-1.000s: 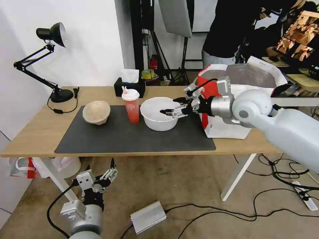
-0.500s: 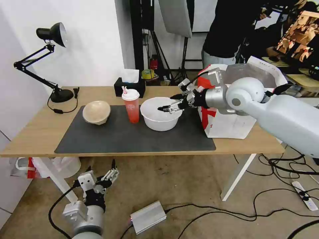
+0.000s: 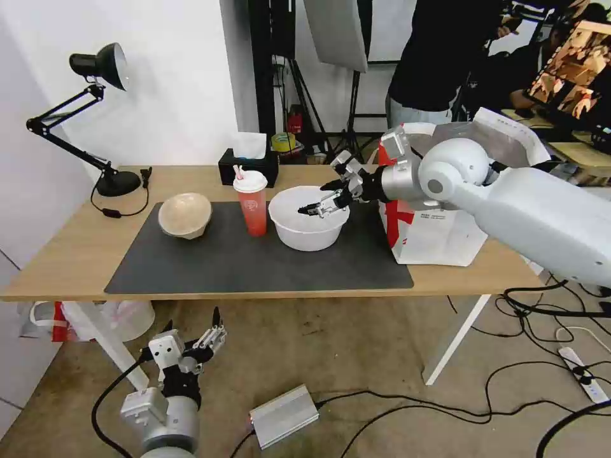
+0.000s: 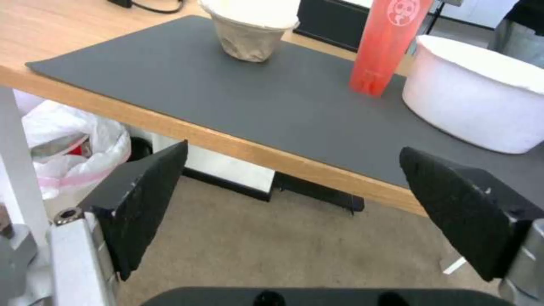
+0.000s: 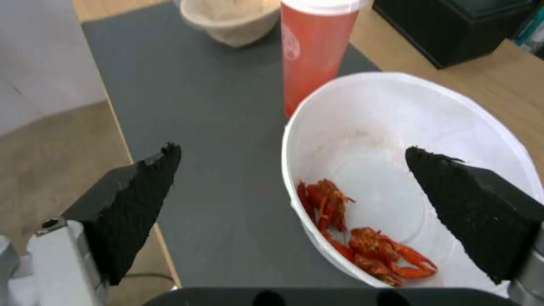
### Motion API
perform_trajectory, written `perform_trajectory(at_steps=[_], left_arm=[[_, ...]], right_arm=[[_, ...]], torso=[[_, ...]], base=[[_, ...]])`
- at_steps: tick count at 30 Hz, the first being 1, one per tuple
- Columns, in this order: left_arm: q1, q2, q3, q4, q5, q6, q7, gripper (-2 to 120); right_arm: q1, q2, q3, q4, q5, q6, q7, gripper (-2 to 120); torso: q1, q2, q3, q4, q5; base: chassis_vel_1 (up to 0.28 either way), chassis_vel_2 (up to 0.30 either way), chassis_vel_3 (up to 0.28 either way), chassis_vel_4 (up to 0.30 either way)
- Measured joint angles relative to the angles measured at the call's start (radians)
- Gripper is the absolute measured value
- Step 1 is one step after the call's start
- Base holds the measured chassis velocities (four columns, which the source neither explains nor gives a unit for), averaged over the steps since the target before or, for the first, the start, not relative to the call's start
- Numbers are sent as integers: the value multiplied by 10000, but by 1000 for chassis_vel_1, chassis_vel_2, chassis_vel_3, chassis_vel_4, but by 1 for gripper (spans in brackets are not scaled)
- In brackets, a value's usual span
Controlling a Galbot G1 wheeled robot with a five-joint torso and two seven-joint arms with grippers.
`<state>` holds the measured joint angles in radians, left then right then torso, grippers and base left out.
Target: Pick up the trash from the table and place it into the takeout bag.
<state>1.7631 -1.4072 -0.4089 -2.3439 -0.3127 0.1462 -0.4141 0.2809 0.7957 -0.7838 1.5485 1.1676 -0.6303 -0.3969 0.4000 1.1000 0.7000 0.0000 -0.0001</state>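
One white plastic bowl (image 3: 307,218) sits on the grey mat (image 3: 254,261), crayfish shells (image 5: 363,231) inside. It looks light and thin-walled, likely flexing, so the rim seems the best place to pinch. Right gripper (image 3: 316,198) hovers over it, spread wide. Left gripper (image 3: 207,334) hangs low below the table (image 3: 76,254), also wide apart.

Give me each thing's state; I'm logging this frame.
White bowl: upright on the mat, red crayfish scraps inside.
Beige bowl: upright on the mat.
Cup: upright, lidded, straw in.
Bag: standing open.
Right pincer: open over the white bowl.
Left pincer: open, below the table edge.
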Motion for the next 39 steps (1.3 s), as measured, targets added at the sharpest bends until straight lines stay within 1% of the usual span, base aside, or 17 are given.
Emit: perform_trajectory(at_steps=[6, 11, 15, 19, 26, 31, 39], left_arm=[[-22, -171, 75, 5, 113, -57, 2, 100], [25, -290, 97, 22, 227, -145, 10, 100], [60, -325, 98, 35, 271, -161, 14, 100], [124, -339, 79, 59, 328, -210, 18, 100], [49, -359, 96, 63, 336, -232, 27, 100], [-123, -464, 276, 251, 379, -309, 38, 100], [-188, -427, 364, 354, 415, -344, 49, 100]], right_arm=[[76, 223, -414, -404, -862, 374, -751, 100], [58, 348, -537, -610, -1212, 514, -1136, 100], [56, 370, -570, -727, -1311, 571, -1381, 100], [153, 489, -615, -1160, -1501, 695, -1908, 100], [242, 571, -897, -1488, -1566, 964, -2233, 100], [367, 653, -1229, -1827, -1584, 1290, -2632, 100], [437, 877, -1340, -2261, -1655, 1486, -3101, 100]], torso=[[0, 0, 0, 0, 1], [0, -1, 0, 0, 1], [0, 0, 0, 0, 2], [0, 0, 0, 0, 1], [0, 0, 0, 0, 1], [0, -1, 0, -1, 1], [1, -1, 0, 0, 1]], base=[[0, 0, 0, 0], [0, 0, 0, 0], [0, 0, 0, 0], [0, 0, 0, 0], [0, 0, 0, 0], [0, 0, 0, 0], [0, 0, 0, 0]])
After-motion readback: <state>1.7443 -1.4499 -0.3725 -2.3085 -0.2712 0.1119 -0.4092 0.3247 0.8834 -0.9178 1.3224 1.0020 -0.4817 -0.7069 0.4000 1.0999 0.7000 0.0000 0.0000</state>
